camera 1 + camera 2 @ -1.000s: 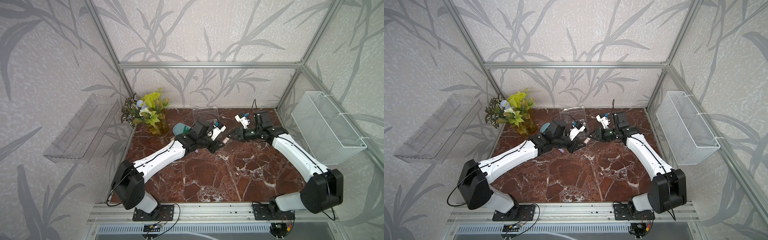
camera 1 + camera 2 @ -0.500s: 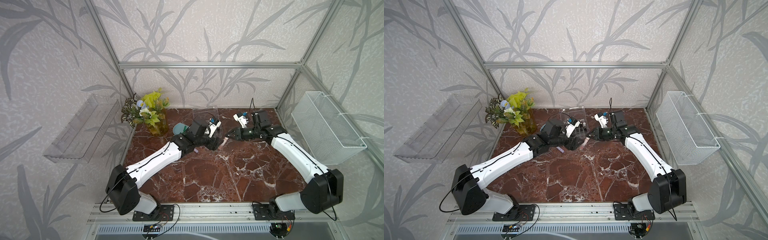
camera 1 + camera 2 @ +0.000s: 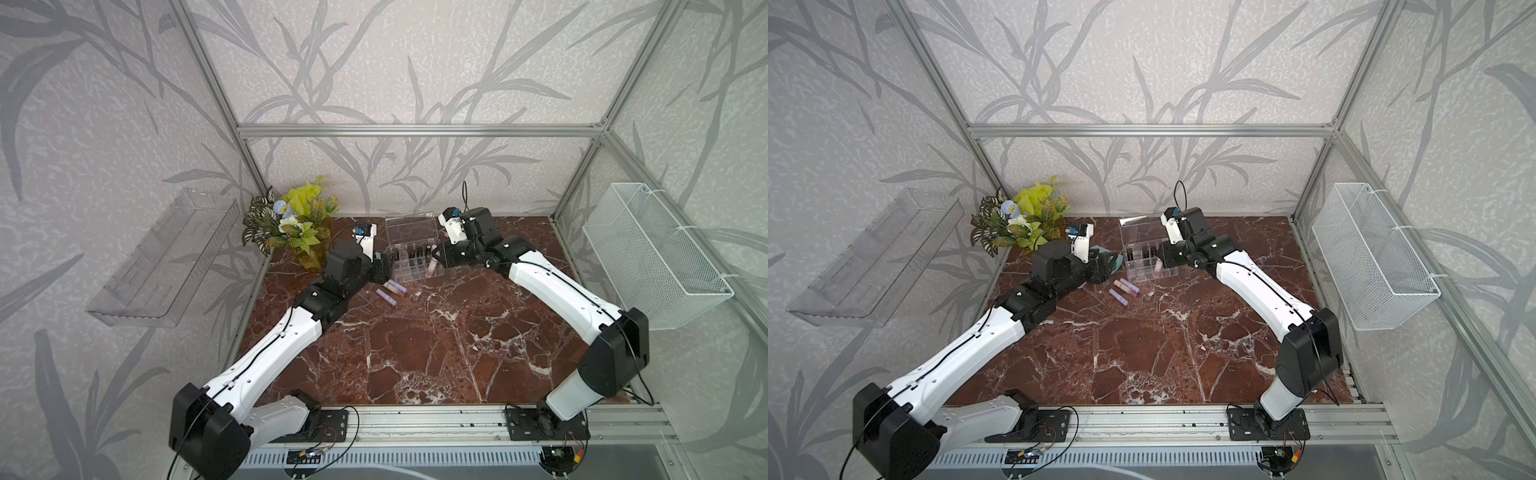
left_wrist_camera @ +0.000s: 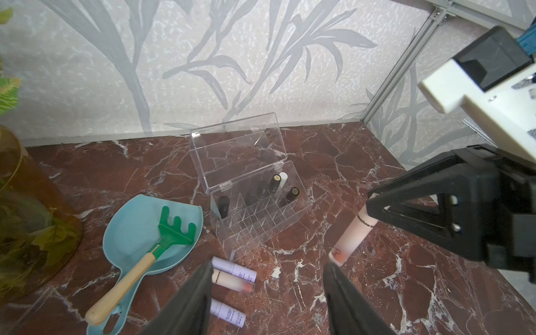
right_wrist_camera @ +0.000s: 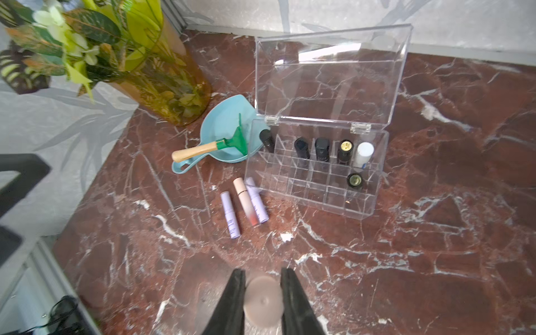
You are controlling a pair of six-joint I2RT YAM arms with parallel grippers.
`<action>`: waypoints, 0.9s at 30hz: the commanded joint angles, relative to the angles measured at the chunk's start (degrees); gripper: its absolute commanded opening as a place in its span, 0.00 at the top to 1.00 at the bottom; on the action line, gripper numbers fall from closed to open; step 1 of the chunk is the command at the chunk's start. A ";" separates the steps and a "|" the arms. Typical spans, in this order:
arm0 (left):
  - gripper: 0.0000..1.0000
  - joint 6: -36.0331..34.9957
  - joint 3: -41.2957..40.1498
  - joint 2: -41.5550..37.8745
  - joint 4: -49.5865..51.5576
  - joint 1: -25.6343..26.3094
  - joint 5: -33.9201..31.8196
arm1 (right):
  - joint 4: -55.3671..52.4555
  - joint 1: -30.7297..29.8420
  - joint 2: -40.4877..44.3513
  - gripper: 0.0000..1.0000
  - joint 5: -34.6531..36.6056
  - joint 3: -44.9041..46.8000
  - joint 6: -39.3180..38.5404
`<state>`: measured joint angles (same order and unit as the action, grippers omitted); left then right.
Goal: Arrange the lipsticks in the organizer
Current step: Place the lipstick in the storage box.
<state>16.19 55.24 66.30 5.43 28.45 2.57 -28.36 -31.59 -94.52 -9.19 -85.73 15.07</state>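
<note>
The right tool (image 5: 262,274) is clamped on a pale pink lipstick (image 4: 352,240), just beside the organizer (image 5: 313,200), whose lid stands open. The left tool (image 4: 266,268) has its fingers apart and holds nothing. Near it three lipsticks (image 5: 245,203) lie on the bench (image 3: 415,353). Five dark lipsticks (image 5: 322,149) and one white lipstick (image 5: 364,152) stand in the compartments.

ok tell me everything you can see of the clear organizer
The organizer is a clear plastic box divided into a grid of square compartments. Its hinged lid stands open at the back. It sits on the marble tabletop. Six lipsticks stand in it: four black and a white one along the hinge row, another black one further forward.
</note>
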 commanded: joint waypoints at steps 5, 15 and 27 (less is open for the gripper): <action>0.39 1.73 -3.54 -1.42 -3.30 -2.55 0.92 | 10.87 -2.40 -6.73 0.82 10.44 -4.69 -4.71; 0.40 1.57 -5.39 -2.07 -3.59 -4.45 1.65 | 12.56 -3.79 -18.26 0.81 11.02 -15.30 -6.88; 0.44 1.09 -6.19 -2.49 -3.43 -6.11 2.87 | 14.05 -5.31 -24.97 0.81 11.96 -19.77 -8.64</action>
<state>17.58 49.65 65.23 2.76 22.79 4.64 -16.25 -36.62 -118.15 1.61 -103.09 7.64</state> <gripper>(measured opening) 0.563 0.218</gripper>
